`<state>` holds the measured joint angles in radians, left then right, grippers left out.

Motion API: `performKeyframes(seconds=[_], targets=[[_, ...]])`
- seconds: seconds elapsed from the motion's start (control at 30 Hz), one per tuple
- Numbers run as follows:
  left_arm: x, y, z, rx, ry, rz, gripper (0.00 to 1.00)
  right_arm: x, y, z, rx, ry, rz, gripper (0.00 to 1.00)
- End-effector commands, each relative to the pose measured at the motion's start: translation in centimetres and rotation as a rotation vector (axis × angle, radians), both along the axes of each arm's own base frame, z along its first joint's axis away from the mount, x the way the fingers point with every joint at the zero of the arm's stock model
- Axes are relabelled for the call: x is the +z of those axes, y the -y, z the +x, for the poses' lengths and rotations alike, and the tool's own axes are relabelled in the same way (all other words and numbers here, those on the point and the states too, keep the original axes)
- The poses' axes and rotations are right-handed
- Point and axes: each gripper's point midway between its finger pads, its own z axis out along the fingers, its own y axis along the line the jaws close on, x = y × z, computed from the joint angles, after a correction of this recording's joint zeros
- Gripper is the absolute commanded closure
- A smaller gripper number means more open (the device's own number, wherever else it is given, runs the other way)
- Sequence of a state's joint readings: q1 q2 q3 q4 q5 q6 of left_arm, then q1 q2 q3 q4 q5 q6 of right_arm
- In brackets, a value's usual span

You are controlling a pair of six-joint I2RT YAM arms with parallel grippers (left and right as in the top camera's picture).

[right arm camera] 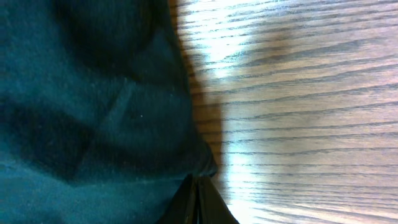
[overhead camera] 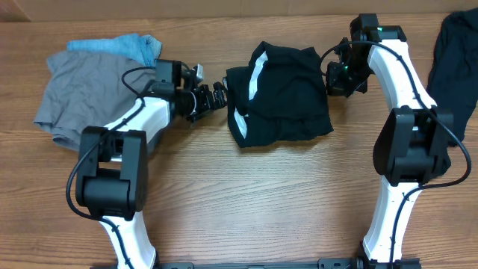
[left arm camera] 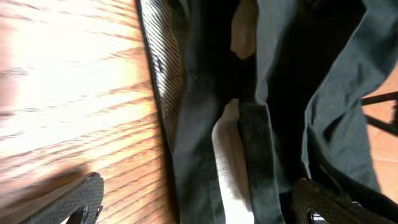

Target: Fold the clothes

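Note:
The black shorts (overhead camera: pixel 287 93) lie crumpled at the table's middle, with pale lining strips (overhead camera: pixel 254 78) showing at their left side. My left gripper (overhead camera: pixel 218 94) is open at the shorts' left edge. In the left wrist view its two fingers (left arm camera: pixel 199 205) straddle the dark hem and a white strip (left arm camera: pixel 229 158). My right gripper (overhead camera: pixel 334 75) is at the shorts' upper right edge. In the right wrist view its fingers (right arm camera: pixel 198 202) are closed together at a corner of the black cloth (right arm camera: pixel 93 112).
A grey garment (overhead camera: pixel 78 93) lies at the far left with a light-blue one (overhead camera: pixel 123 46) behind it. Another black garment (overhead camera: pixel 454 63) lies at the right edge. Bare wood (overhead camera: pixel 261 202) fills the front of the table.

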<state>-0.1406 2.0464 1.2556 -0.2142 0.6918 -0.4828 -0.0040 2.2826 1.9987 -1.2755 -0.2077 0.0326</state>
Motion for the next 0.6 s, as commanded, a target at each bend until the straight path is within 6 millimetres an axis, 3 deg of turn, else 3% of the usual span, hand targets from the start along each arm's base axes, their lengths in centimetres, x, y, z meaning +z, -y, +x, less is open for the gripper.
performKeyframes(seconds=[0.0,0.33,0.57], targets=[[0.5,1.4,0.2,-0.019,0.056,0.057,0.00,0.5,-0.8,0.1,0.009,0.013,0.036,0.96],[1.1,2.7,0.7,-0.039,0.073,-0.037,0.00,0.6,-0.8,0.3,0.010,0.024,0.040,0.96],[-0.8,3.1,0.2,-0.044,0.009,-0.071,0.00,0.7,-1.2,0.5,0.012,0.032,0.063,0.96]])
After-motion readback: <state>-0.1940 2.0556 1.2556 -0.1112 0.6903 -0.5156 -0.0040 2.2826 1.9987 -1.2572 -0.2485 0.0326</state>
